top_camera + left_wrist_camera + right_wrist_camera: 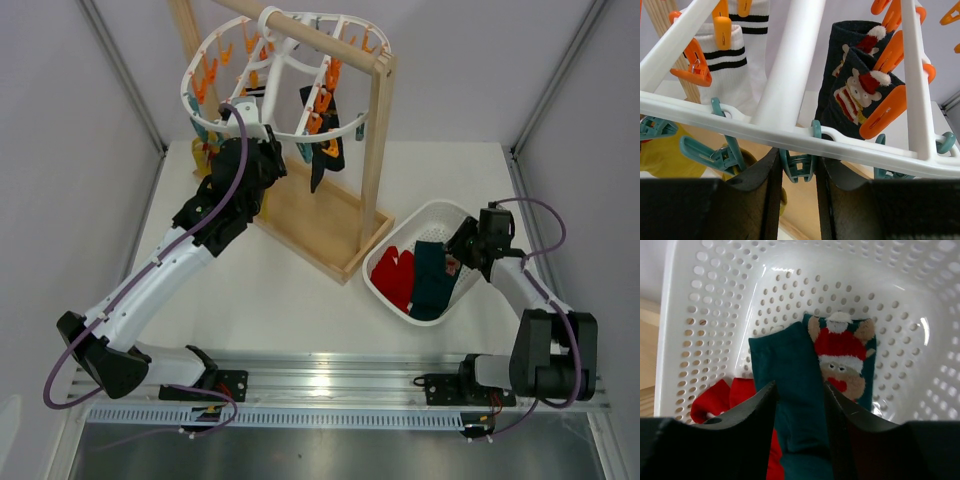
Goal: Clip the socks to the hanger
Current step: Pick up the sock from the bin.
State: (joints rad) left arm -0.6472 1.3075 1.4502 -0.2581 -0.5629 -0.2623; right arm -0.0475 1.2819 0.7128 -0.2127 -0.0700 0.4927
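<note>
The white hanger (188,100) hangs from the wooden rack, and its rim (865,145) crosses the left wrist view. A navy Santa sock (850,95) and a white black-striped sock (735,65) hang from orange pegs. A yellow sock (665,155) hangs at the left. My left gripper (797,156) sits under the rim, its jaws closed against both sides of a teal peg (799,167). My right gripper (800,390) is open low in the basket, its jaws either side of a teal sock (790,370). A red sock (715,400) lies beside it.
The white perforated basket (440,212) stands at the right and holds the teal sock (432,280) and red sock (395,275). The wooden rack's post (375,150) and base tray (310,220) stand between the arms. Grey walls close in both sides.
</note>
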